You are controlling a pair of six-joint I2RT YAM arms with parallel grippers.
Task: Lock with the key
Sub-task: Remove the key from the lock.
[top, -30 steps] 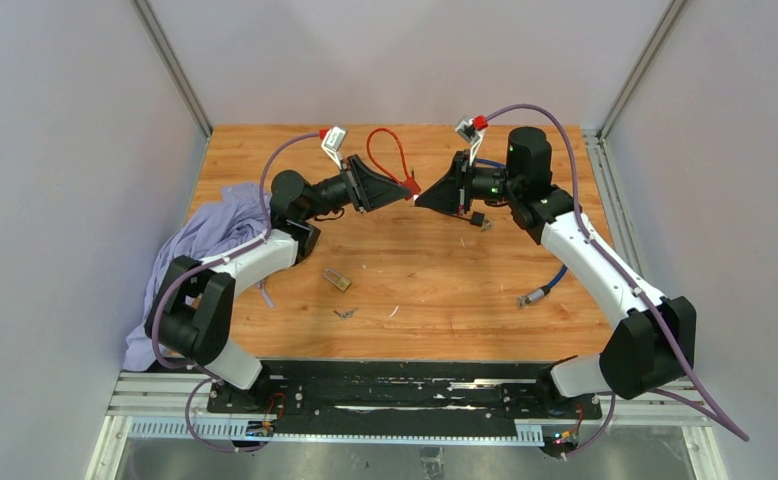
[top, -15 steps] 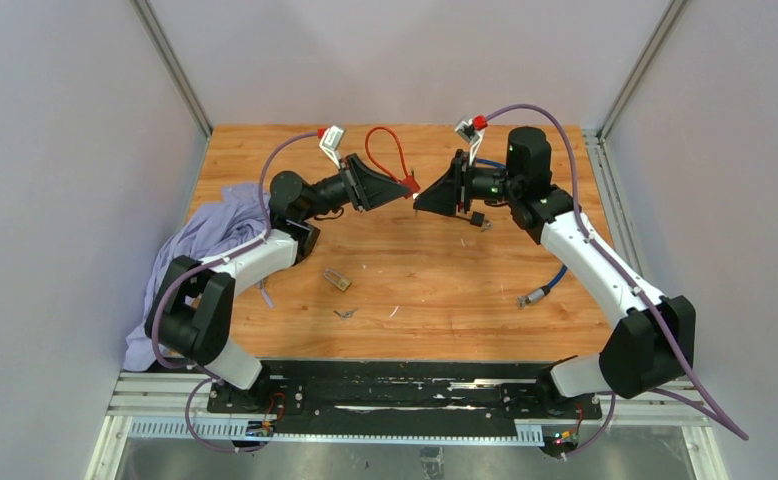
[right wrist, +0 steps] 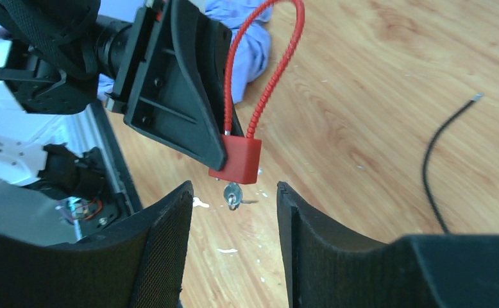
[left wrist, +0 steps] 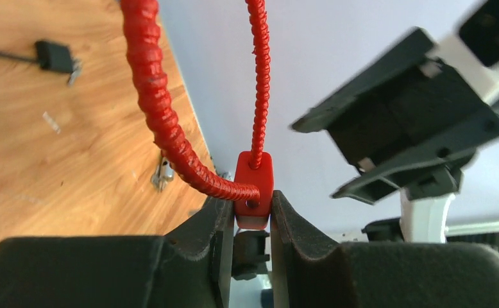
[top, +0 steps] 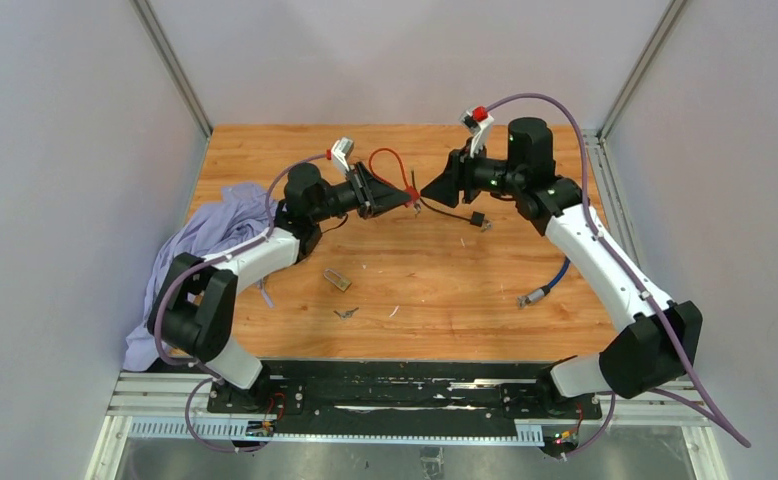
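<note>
My left gripper [left wrist: 253,206] is shut on the red body of a small padlock [left wrist: 254,187], held off the table above its far middle. The lock's red cable shackle [left wrist: 152,77] loops away from the body. In the right wrist view a small silver key [right wrist: 233,193] sticks out of the underside of the lock [right wrist: 239,159]. My right gripper [right wrist: 234,190] is open, its black pads on either side of the key and apart from it. From above, the lock [top: 411,190] sits between the left gripper [top: 403,194] and the right gripper [top: 431,190].
A crumpled lilac cloth [top: 210,232] lies at the table's left edge. A black cable with a plug [top: 477,221] lies below the right gripper, a blue cable with a metal plug [top: 538,291] to the right. A small brass piece [top: 337,279] and a metal bit [top: 345,313] lie nearer.
My right gripper has opened and drawn back to the right, leaving the key in the lock. The left arm has shifted slightly right with the lock still held.
</note>
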